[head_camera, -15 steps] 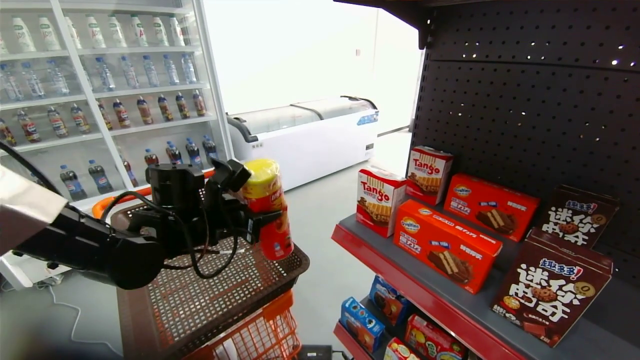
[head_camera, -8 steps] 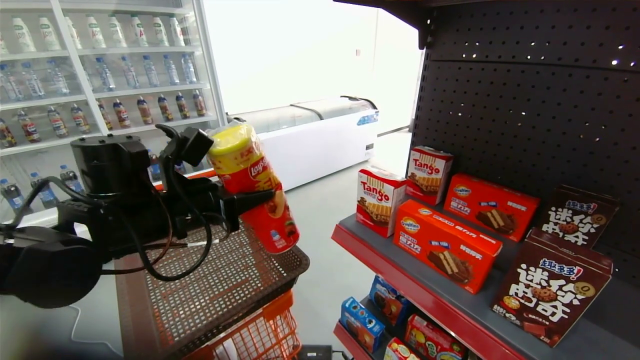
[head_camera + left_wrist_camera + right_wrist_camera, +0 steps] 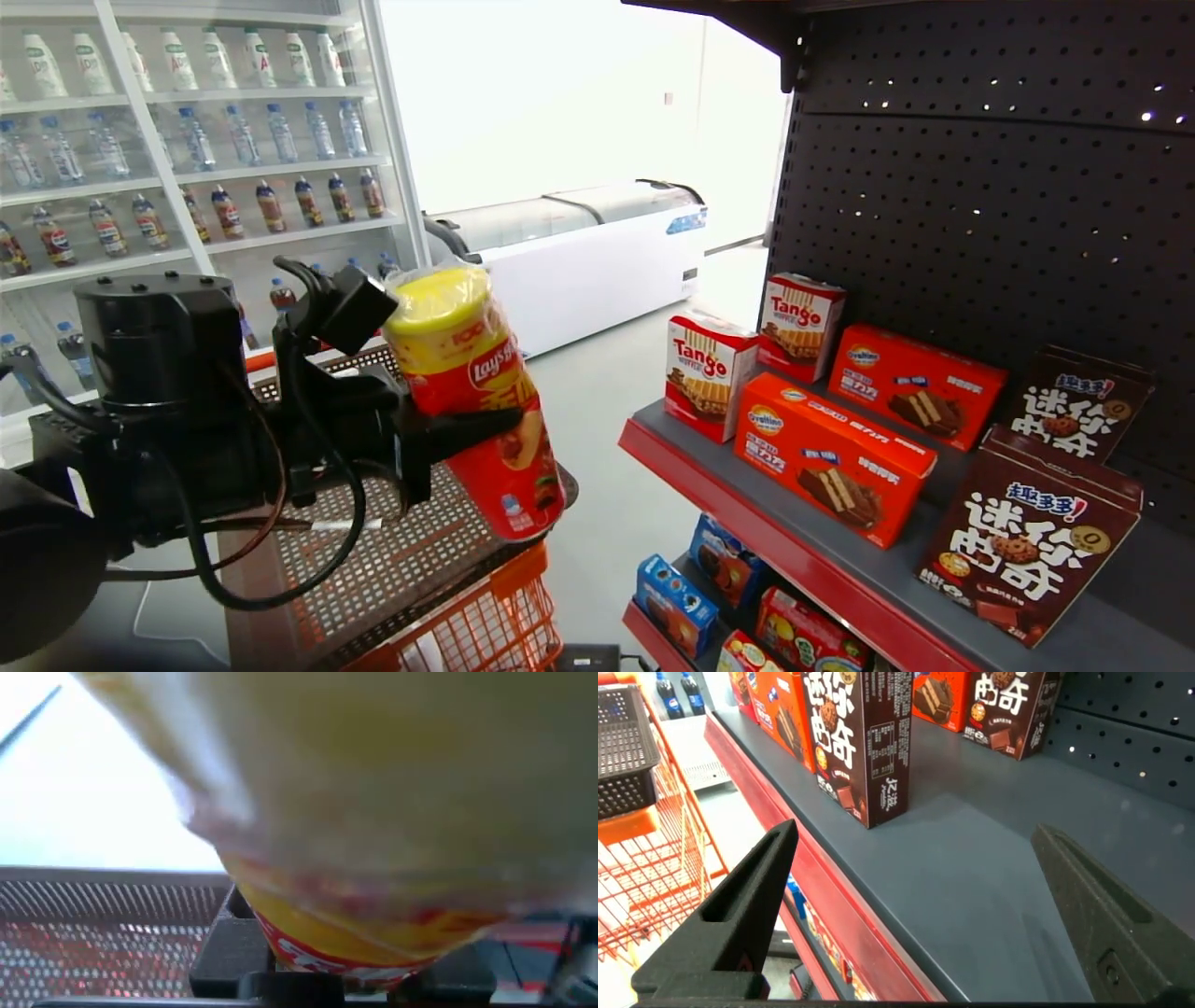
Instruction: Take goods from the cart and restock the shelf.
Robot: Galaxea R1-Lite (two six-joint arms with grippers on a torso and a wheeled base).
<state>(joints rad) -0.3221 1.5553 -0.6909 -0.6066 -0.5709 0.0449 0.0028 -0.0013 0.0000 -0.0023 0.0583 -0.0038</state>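
Observation:
My left gripper (image 3: 415, 392) is shut on a red chips can with a yellow lid (image 3: 476, 401). It holds the can tilted above the cart's brown mesh basket (image 3: 392, 560), left of the shelf. Very close in the left wrist view, the same can (image 3: 374, 812) hangs over the mesh (image 3: 93, 924). The grey shelf with a red edge (image 3: 709, 448) carries wafer boxes (image 3: 709, 373), orange boxes (image 3: 831, 457) and dark cookie boxes (image 3: 1027, 532). My right gripper (image 3: 920, 915) is open above a bare stretch of that shelf (image 3: 971, 859), beside the cookie boxes (image 3: 859, 737).
The orange wire cart (image 3: 485, 625) stands under the basket, close to the shelf's left end. A lower shelf (image 3: 719, 569) holds more snack packs. A drinks fridge (image 3: 187, 140) and a chest freezer (image 3: 579, 243) stand behind, with open floor between.
My left arm has carried the can upward and then nearer the camera, tilting it more. The goods on the shelf have not moved.

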